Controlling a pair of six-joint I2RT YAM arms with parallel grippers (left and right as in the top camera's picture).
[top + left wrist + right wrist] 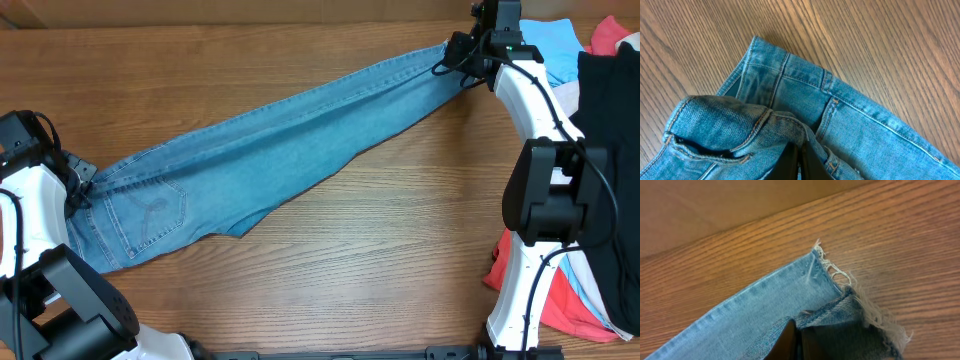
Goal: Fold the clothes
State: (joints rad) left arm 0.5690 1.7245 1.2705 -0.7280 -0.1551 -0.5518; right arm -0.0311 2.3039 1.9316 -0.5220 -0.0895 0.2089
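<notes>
The jeans [290, 140] lie stretched long across the counter [400, 260]. The left hand [80, 187] is clamped on the waist [790, 85]. The right hand [462, 58] is clamped on the frayed hem [830, 270]. To fold well, hold tight and lift the hem evenly over to the waist.

I count one pair of jeans [260, 150] with one stitched pocket [150, 215] showing, my two grippers, the left gripper [80, 188] and the right gripper [458, 52], one table [380, 250], one black garment [610, 110] and one sky-blue garment [552, 40]. Red cloth [565, 300] shows in two places; I cannot tell whether it is one piece or two.

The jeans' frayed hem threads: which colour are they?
Whitish threads, best in the right wrist view.
</notes>
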